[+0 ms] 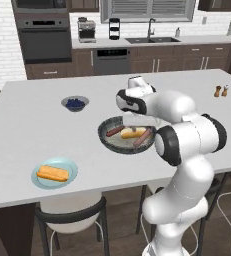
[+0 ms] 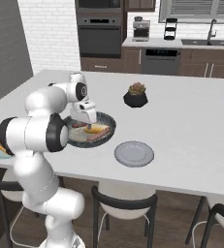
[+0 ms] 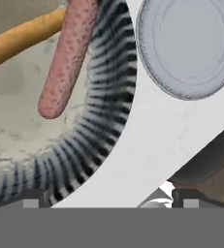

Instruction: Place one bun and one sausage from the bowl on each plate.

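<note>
The end effector [image 3: 106,198], spread wide and holding nothing, hangs over the near rim of the big dark ribbed bowl [image 3: 101,121] on the table, probably to pick the reddish-brown sausage [image 3: 67,58] for the empty grey plate [image 3: 191,46].

On the white island counter [image 1: 27,125], the wide dark ribbed bowl [image 1: 105,141] holds two reddish-brown sausages [image 1: 115,131] flanking a pale yellow bun [image 1: 132,133], with the grey plate [image 2: 134,153] just right and the blue-green plate [image 1: 69,167], bearing an orange-golden bun [image 1: 52,173], left.
</note>
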